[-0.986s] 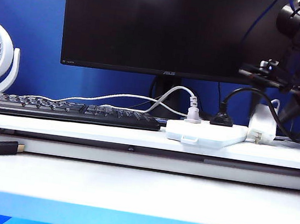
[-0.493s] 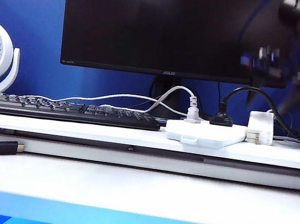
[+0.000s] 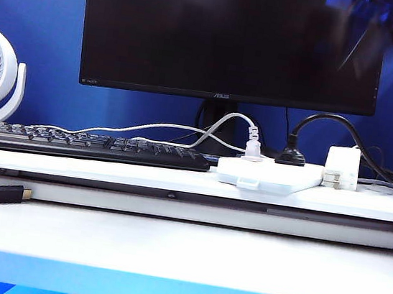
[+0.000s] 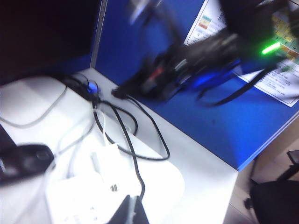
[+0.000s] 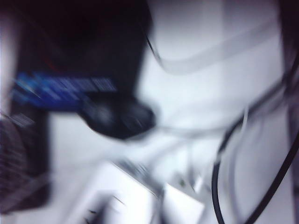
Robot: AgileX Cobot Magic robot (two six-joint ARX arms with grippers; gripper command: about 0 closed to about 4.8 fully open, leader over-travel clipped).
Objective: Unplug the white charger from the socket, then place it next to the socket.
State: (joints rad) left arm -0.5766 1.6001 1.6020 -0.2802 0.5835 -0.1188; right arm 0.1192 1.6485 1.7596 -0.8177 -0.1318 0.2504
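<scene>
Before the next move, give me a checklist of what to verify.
1. Boxy white charger out of the flat white plastic power strip: ok, it stands on the desk just off the strip's right end.
2. Charger free of any grip: ok.
3. Right claw clear: ok, blurred, above the desk behind the strip; open or shut: cannot tell.
4. Left claw: only a dark tip shows near the strip; cannot tell.
5. Black round plug and small white cable plug seated in the strip: ok.

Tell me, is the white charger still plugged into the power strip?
No, the white charger stands on the desk beside the power strip, prongs out.
</scene>
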